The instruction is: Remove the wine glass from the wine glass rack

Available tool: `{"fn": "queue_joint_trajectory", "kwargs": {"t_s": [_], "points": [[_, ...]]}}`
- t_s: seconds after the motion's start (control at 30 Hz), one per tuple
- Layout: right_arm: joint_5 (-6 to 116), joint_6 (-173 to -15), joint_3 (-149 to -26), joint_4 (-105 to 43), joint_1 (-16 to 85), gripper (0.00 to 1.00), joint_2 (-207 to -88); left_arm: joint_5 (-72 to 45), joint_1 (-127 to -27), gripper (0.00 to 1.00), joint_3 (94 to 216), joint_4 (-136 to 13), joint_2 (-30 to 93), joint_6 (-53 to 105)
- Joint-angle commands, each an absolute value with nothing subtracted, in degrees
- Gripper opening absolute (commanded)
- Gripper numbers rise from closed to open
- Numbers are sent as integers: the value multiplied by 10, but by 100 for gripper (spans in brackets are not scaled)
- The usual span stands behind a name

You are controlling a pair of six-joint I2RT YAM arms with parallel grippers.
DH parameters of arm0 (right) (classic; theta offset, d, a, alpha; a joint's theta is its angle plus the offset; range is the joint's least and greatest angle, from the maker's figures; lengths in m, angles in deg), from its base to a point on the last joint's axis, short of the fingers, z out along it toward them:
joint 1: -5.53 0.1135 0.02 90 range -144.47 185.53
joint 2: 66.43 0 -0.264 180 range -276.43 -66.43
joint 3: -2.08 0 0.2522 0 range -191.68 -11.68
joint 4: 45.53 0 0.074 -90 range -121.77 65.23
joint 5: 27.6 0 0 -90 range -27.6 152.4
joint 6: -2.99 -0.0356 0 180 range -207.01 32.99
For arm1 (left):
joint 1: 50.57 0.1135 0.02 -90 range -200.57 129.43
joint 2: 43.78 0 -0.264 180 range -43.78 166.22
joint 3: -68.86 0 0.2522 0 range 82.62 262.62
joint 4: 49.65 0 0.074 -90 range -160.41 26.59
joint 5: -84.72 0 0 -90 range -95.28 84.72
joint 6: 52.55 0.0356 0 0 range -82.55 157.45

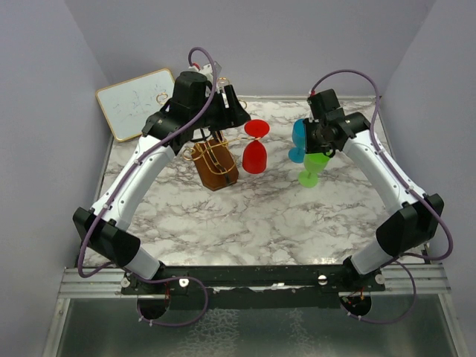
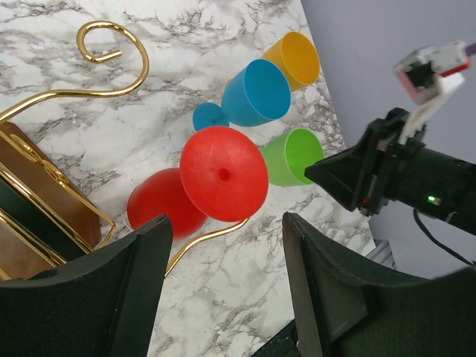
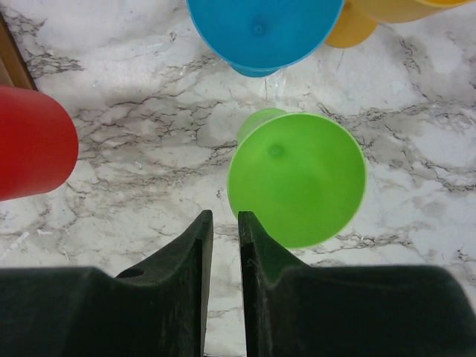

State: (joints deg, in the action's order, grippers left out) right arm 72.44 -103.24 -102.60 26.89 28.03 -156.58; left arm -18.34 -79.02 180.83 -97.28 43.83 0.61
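The gold wire rack (image 1: 210, 149) stands on its brown wooden block (image 1: 217, 169). A red wine glass (image 1: 255, 146) hangs from one wire arm on the rack's right side. In the left wrist view its round foot (image 2: 223, 172) faces me, the bowl (image 2: 162, 202) sits behind it, and the gold arm (image 2: 212, 236) runs beneath. My left gripper (image 2: 227, 297) is open above the rack, a short way from the red glass and holding nothing. My right gripper (image 3: 222, 242) is over the green glass (image 3: 297, 178), its fingers almost together with nothing between them.
A blue glass (image 1: 299, 140), a green glass (image 1: 312, 168) and a yellow one (image 2: 294, 58) cluster on the marble right of the rack, under the right wrist (image 1: 327, 123). A white board (image 1: 136, 102) leans at the back left corner. Grey walls close in three sides.
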Motion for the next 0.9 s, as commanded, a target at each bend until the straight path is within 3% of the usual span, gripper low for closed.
{"fn": "queue_joint_trajectory", "kwargs": {"t_s": [0.0, 0.33, 0.87], "points": [[720, -1038, -1044, 239, 281, 22, -1475, -203, -786, 63, 1789, -942, 425, -9], [657, -1036, -944, 155, 281, 23, -1320, -226, -776, 63, 1748, -880, 442, -60], [648, -1019, -913, 126, 280, 23, -1277, -212, -777, 61, 1767, -874, 485, -71]]}}
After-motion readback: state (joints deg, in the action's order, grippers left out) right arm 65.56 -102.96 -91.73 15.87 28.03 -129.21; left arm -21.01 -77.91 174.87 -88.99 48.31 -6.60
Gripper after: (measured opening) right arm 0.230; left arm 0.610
